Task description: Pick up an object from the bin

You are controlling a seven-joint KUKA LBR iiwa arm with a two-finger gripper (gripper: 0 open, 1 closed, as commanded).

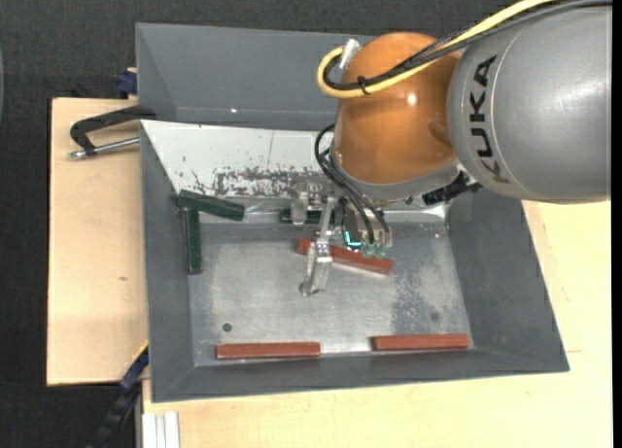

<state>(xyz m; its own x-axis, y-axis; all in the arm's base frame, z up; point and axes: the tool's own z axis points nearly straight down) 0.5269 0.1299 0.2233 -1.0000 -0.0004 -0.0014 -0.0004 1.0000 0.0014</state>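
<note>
My gripper (344, 254) hangs low over the middle of the bin, under the orange wrist cover. It is open, with one silver finger (313, 271) reaching down to the bin floor on the left. A short red-brown bar (373, 261) lies slanted on the floor right beneath the gripper, partly hidden by it. I cannot tell whether the fingers touch the bar.
Two dark green bars lie at the left of the bin. Two more red-brown bars lie along the front wall, one at the left (267, 349) and one at the right (420, 342). The arm covers the bin's back right.
</note>
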